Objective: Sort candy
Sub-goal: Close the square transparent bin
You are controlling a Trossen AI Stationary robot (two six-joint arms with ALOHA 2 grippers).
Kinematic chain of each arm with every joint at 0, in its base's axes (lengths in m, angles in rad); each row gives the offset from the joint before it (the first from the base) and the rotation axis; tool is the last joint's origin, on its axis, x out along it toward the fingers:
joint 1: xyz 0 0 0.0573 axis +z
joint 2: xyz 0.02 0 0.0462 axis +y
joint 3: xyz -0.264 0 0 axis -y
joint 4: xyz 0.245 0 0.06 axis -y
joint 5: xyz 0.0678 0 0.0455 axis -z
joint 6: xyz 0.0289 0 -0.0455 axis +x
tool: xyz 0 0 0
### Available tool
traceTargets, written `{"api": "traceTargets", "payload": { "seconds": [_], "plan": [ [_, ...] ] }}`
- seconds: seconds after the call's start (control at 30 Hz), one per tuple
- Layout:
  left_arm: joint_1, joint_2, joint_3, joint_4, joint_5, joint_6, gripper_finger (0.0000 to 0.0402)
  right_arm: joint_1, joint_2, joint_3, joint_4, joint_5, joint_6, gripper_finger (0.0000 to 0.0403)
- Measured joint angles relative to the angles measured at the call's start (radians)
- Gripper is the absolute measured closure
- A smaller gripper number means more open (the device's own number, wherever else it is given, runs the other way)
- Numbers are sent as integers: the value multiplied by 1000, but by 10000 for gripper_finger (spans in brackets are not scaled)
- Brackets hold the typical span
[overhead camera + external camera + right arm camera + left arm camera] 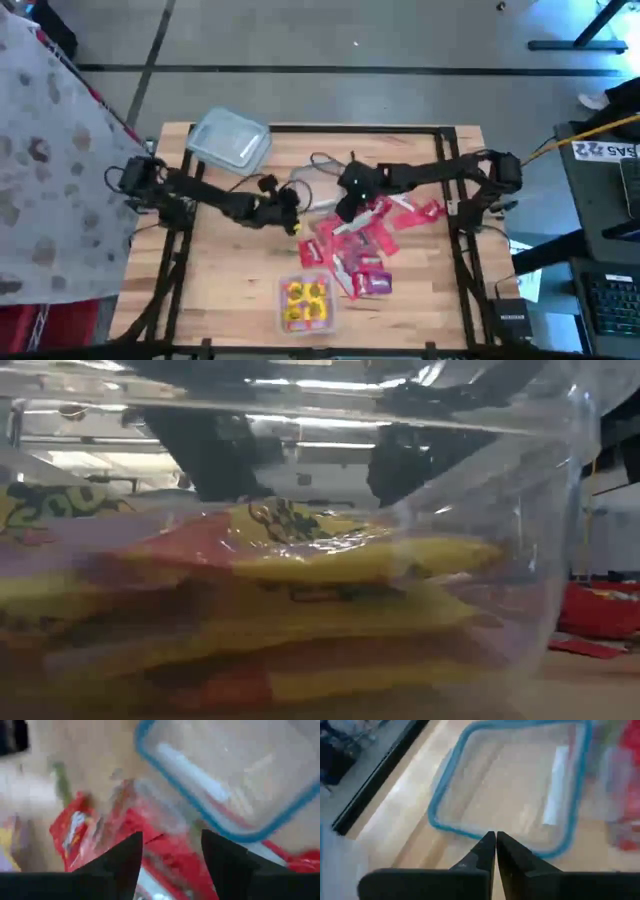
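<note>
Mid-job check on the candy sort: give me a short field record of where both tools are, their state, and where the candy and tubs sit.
left tool: shut, empty, over bare wood beside a blue-rimmed clear tub
right tool: open, nothing between the fingers, above the red packets
loose candy: red and pink packets with a few purple ones, scattered mid-table
sorted candy: yellow pieces in a clear tub at the near edge
lidded tub: far left corner of the table, contents not visible
</note>
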Motion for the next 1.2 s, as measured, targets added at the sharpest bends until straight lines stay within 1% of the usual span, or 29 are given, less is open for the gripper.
{"api": "traceTargets", "payload": {
  "seconds": [0.1, 0.17, 0.27, 0.33, 0.43, 0.6, 0.87, 0.93, 1.03, 1.1, 1.2],
  "plan": [
    [36, 47, 0, 84, 83, 51, 402, 1, 46, 0, 44, -39, 32, 213],
    [54, 69, 0, 117, 122, 56, 402, 0, 76, 0, 67, -60, 56, 213],
    [81, 93, 0, 126, 209, 56, 401, -1, 106, 0, 79, -50, 80, 213],
    [97, 106, 0, 135, 249, 54, 402, 0, 113, 2, 79, -17, 81, 213],
    [112, 125, -7, 160, 261, 51, 402, 0, 116, 2, 90, 11, 88, 213],
    [120, 131, -39, 215, 266, 49, 402, 0, 118, 0, 126, 26, 108, 213],
    [118, 134, -43, 255, 296, 23, 402, 0, 132, -2, 166, 46, 108, 217],
    [116, 134, -43, 255, 296, 18, 402, 0, 136, -2, 177, 50, 108, 230],
    [109, 143, -43, 259, 296, 14, 402, 5, 140, -3, 184, 85, 103, 265],
    [105, 149, -43, 260, 296, 3, 402, 9, 144, -3, 188, 109, 96, 300],
    [101, 151, -43, 263, 296, -6, 402, 18, 144, -4, 185, 125, 80, 364]
  ]
}}
